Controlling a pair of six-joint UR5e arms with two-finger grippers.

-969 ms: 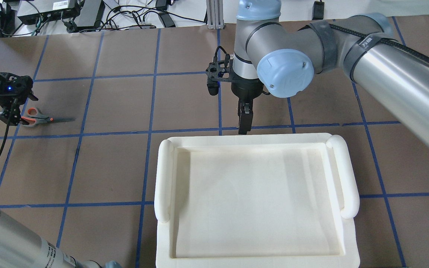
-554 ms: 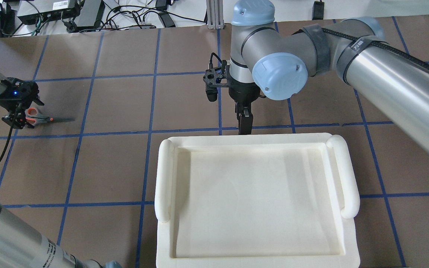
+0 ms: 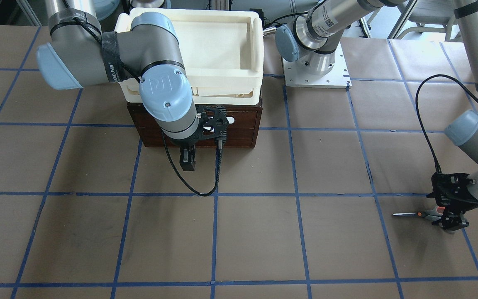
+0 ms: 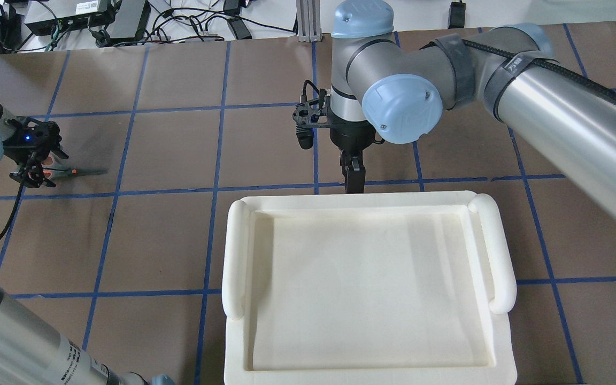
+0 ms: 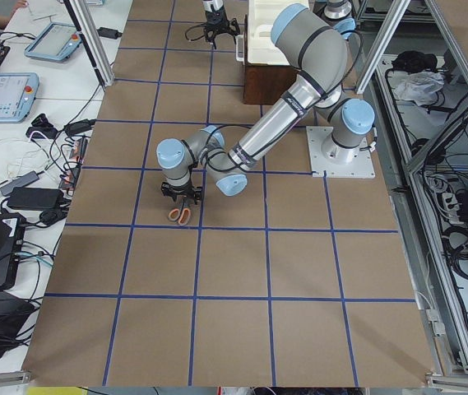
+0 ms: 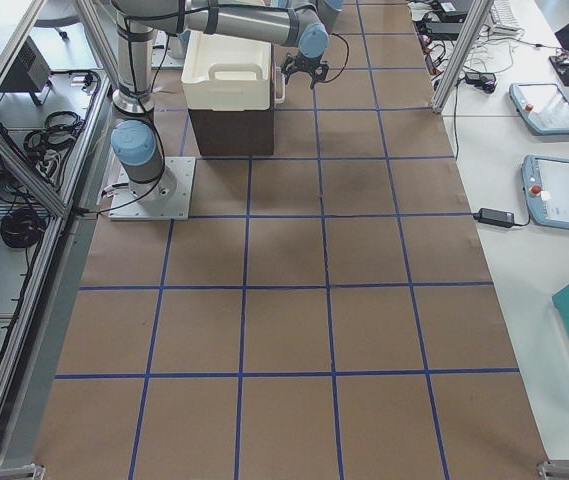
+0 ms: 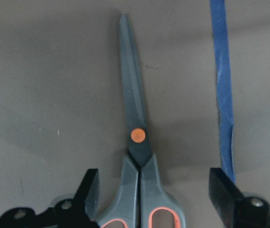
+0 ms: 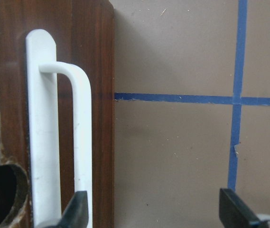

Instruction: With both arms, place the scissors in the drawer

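Observation:
The scissors lie flat on the brown table at the far left, blades pointing toward the middle; they also show in the front view and the left wrist view. My left gripper is open and low over the handles, one finger on each side, not gripping. The dark brown drawer is closed under the cream tray. My right gripper is open in front of the drawer, its left finger just by the white bar handle.
The cream-white tray sits on top of the drawer cabinet. The left arm's base plate stands beside the cabinet. A black cable hangs from the right wrist. Blue tape lines grid the brown surface.
My left gripper has moved down and now covers the scissors' handles. My right arm has barely moved. The scissors have not moved.

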